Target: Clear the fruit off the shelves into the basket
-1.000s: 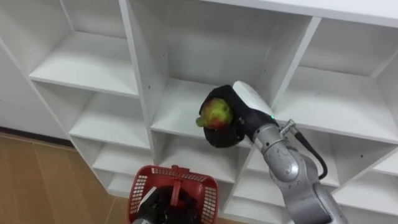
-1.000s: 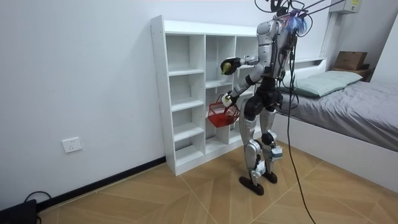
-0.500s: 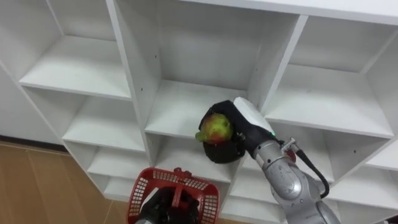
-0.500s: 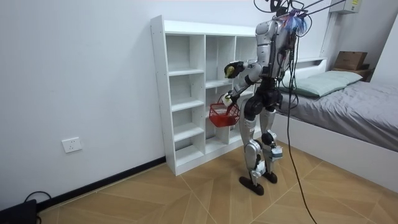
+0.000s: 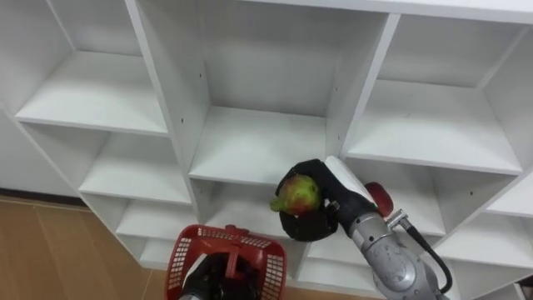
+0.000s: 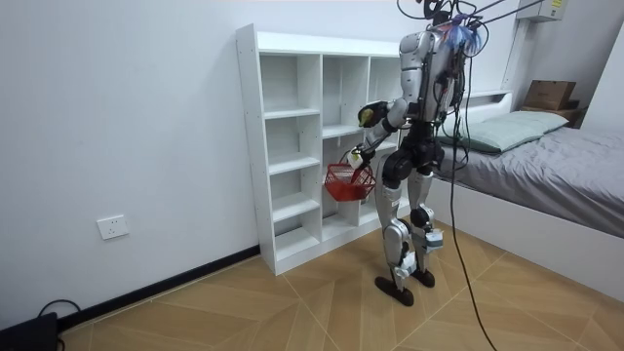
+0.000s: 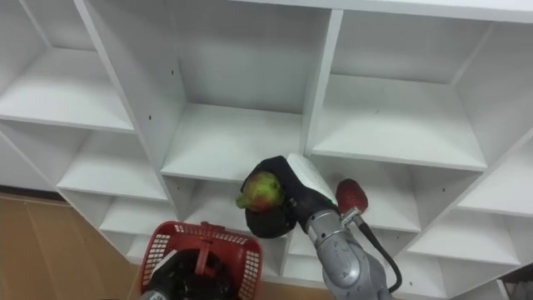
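Observation:
My right hand (image 5: 315, 218) is shut on a green-and-red fruit (image 5: 298, 195) and holds it in front of the white closet (image 5: 250, 142), just below the middle shelf. The red wire basket (image 5: 271, 251) hangs lower left of the fruit. My left hand (image 5: 206, 282) is curled round its handle at the bottom edge. A red fruit (image 5: 381, 198) lies on the shelf behind my right wrist. In the room view I stand facing the closet (image 6: 292, 146), with the fruit (image 6: 367, 115) above the basket (image 6: 344, 181).
The closet's open compartments (image 5: 100, 92) have thin upright dividers (image 5: 162, 100) close to my arm. A bed (image 6: 546, 156) stands at the room view's right, just behind me. Wooden floor (image 6: 292, 302) lies open at the room view's left.
My right hand has come down and slightly right with the fruit, nearer the basket. The eye view has shifted, and the red fruit on the shelf now shows.

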